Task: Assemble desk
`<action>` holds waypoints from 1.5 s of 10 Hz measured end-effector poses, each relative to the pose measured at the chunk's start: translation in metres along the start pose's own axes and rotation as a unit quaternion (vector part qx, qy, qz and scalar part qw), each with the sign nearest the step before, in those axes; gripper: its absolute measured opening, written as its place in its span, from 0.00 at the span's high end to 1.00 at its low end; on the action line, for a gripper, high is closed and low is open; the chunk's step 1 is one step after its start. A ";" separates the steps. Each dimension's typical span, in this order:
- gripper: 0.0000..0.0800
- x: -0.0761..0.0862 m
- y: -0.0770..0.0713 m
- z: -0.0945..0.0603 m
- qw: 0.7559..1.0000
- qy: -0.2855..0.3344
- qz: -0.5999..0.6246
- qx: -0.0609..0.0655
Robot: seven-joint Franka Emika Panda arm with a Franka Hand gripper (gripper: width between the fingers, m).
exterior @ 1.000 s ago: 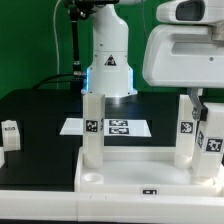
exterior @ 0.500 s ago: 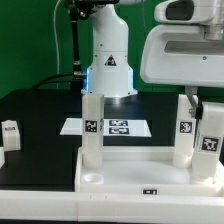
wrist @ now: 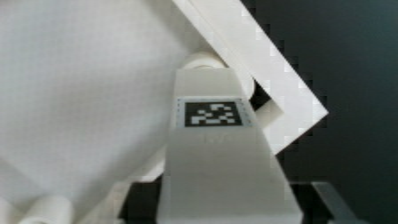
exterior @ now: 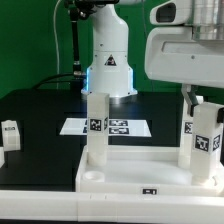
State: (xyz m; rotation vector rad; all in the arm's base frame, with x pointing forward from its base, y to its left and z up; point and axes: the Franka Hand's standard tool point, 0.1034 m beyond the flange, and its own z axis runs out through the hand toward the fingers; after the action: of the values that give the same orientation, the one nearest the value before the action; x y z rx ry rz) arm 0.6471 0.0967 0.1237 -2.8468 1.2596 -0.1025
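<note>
1. The desk's large white plastic tray-like tabletop (exterior: pixel 140 172) lies flat on the black table (exterior: pixel 40 110), at the near edge of the exterior view. Its long axis runs across that view and its raised rim faces up.
2. One white square post leg (exterior: pixel 97 130) stands upright in the tray's far corner on the exterior view's left, with its tag facing the camera. A second white post (exterior: pixel 186 140) stands upright at the far corner on the exterior view's right.
3. The third white tagged leg (exterior: pixel 208 150) (wrist: pixel 214 150) is held upright, long axis vertical, just in front of the second post and over the tray's right end. I cannot tell whether its foot touches the tray.
4. The gripper (exterior: pixel 200 98) comes down from above. The wrist view shows the leg centred between the jaws, so I read them as closed narrow on it.
5. Room to move: tight between the held leg, the second post and the tray's right rim. The tray floor between the posts is open.
6. Behind the tray lies the flat white marker board (exterior: pixel 118 127), then the white robot base (exterior: pixel 108 55).
7. A small white tagged part (exterior: pixel 10 133) sits on the table well apart, at the exterior view's left edge.
</note>
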 end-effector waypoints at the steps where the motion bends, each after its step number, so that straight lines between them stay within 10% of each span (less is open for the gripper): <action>1: 0.64 0.001 0.000 0.000 0.999 0.002 0.042 0.002; 12: 0.64 0.005 -0.008 0.002 0.941 0.001 0.339 0.017; 14: 0.27 0.005 -0.008 0.003 0.958 0.000 0.288 0.008; 15: 0.27 0.005 -0.009 0.002 0.963 0.002 0.270 0.011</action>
State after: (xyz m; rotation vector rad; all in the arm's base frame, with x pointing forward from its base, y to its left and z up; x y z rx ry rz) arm 0.6577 0.0990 0.1224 -2.3747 1.9579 -0.1052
